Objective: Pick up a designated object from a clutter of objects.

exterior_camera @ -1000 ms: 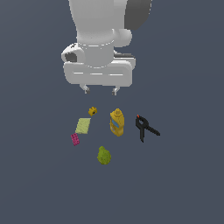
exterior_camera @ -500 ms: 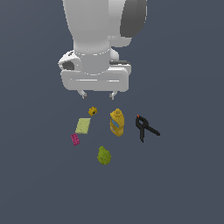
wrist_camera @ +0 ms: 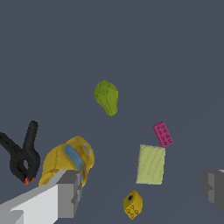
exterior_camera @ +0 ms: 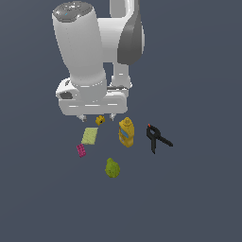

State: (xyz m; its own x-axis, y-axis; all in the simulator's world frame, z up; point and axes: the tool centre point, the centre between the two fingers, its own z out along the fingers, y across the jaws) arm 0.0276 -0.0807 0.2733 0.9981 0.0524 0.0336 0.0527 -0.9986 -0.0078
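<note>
The magenta-pink studded brick (exterior_camera: pixel 81 150) (wrist_camera: pixel 162 134) lies flat at the exterior view's left of the clutter, just beyond a corner of the pale green pad (exterior_camera: pixel 89 136) (wrist_camera: pixel 151 164). My gripper (exterior_camera: pixel 98 116) (wrist_camera: pixel 141 187) hangs open above the tiny yellow piece (exterior_camera: pixel 99 120) (wrist_camera: pixel 132 204), with nothing between its fingers (wrist_camera: pixel 68 192). The brick sits apart from the gripper, past the pad. The yellow bottle (exterior_camera: pixel 126 132) (wrist_camera: pixel 68 159), green pear-like fruit (exterior_camera: pixel 112 168) (wrist_camera: pixel 106 97) and black clamp with a red tip (exterior_camera: pixel 156 137) (wrist_camera: pixel 22 157) make up the other clutter.
The white arm and hand (exterior_camera: pixel 92 97) loom over the far side of the clutter. All the items lie on a plain dark grey floor (exterior_camera: pixel 198 198).
The hand has come down and shifted slightly toward the exterior view's left, closer to the tiny yellow piece. The objects have not moved.
</note>
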